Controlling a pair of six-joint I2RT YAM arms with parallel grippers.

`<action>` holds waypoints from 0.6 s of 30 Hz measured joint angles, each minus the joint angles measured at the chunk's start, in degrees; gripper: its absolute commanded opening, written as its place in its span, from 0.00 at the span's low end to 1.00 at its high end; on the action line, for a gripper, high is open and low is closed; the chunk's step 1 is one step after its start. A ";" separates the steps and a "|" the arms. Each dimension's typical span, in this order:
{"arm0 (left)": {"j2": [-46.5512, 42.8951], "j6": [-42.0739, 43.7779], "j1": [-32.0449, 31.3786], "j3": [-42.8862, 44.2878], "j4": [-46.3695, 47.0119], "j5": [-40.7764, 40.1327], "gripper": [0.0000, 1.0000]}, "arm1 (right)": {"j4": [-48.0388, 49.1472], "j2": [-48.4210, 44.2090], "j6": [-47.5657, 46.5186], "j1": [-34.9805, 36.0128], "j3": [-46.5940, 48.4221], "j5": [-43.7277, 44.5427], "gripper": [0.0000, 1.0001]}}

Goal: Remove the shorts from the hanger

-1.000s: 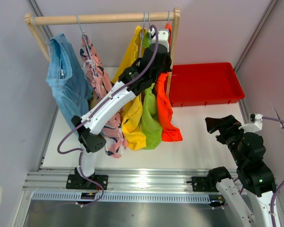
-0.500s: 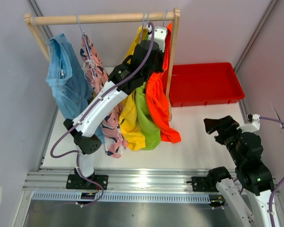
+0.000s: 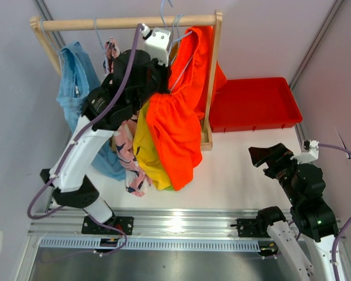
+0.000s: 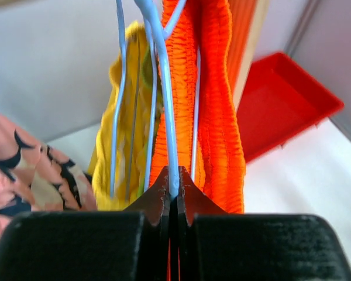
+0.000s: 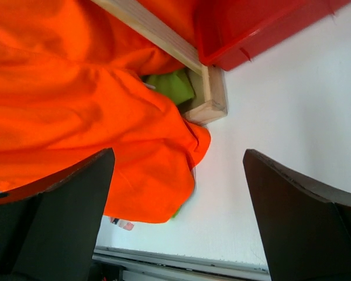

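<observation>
**A:** What is there, biggest first?

**B:** A white table point(image 3: 245, 175). A wooden rack point(image 3: 123, 23) stands at its far side, with a red tray point(image 3: 251, 105) just to the right of the rack's post.

**A:** And the shorts?

**B:** The orange shorts point(image 3: 175, 129) hang at the right end of the rack, beside the post. Their long axis runs up and down, with the gathered waistband at the top and the legs pointing down toward the table. The yellow shorts point(image 3: 143, 146) hang the same way just to their left. Next come the pink shorts point(image 3: 126, 158), and the blue shorts point(image 3: 73, 70) are at the far left. A bit of the green shorts point(image 5: 174, 86) shows behind the orange cloth near the foot of the post.

**A:** What about the hanger?

**B:** The pale blue wire hanger point(image 4: 167, 117) carries the orange waistband, and its stem stands upright. In the top view its hook shows above the bar, but I cannot tell whether it touches.

**A:** The left gripper?

**B:** The left gripper point(image 4: 173, 193) is pressed together on the hanger's stem, pinching the wire above the waistband.

**A:** The right gripper?

**B:** The right gripper point(image 5: 178, 153) is spread wide and holds nothing. It sits over the table's right side, well apart from the rack.
</observation>
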 measured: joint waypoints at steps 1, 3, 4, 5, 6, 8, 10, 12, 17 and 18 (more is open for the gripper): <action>-2.23 -0.11 0.00 -2.78 -0.61 0.76 0.00 | 0.24 0.02 -0.70 0.00 0.17 -1.38 0.99; -8.61 -0.52 -0.07 -11.43 0.07 2.51 0.00 | 1.22 0.20 -2.19 0.00 0.96 -4.85 1.00; -11.67 -0.61 -0.13 -15.13 -0.57 3.08 0.00 | 2.01 0.57 -2.91 0.00 1.77 -6.80 1.00; -15.50 -0.85 -0.31 -19.47 -0.98 3.98 0.00 | 3.37 0.96 -3.65 0.00 2.56 -8.87 0.99; -19.15 -1.14 -0.50 -23.39 -1.53 4.79 0.00 | 4.81 1.46 -4.26 0.00 3.45 -11.04 1.00; -24.87 -1.64 -0.94 -27.98 -3.65 6.40 0.00 | 8.04 2.60 -5.29 0.00 5.25 -15.28 0.99; -29.20 -2.21 -1.40 -29.92 -5.35 8.87 0.00 | 11.50 4.24 -6.12 0.00 7.28 -19.43 0.99; -32.50 -2.73 -1.79 -30.45 -7.06 11.76 0.00 | 14.71 6.69 -6.95 0.00 10.05 -23.30 1.00; -37.53 -4.22 -2.03 -28.65 -12.13 22.40 0.00 | 20.79 14.69 -8.59 0.04 17.51 -30.69 0.99; -37.88 -4.52 -2.08 -27.54 -13.14 24.26 0.00 | 21.81 16.17 -8.90 0.07 18.56 -31.69 0.99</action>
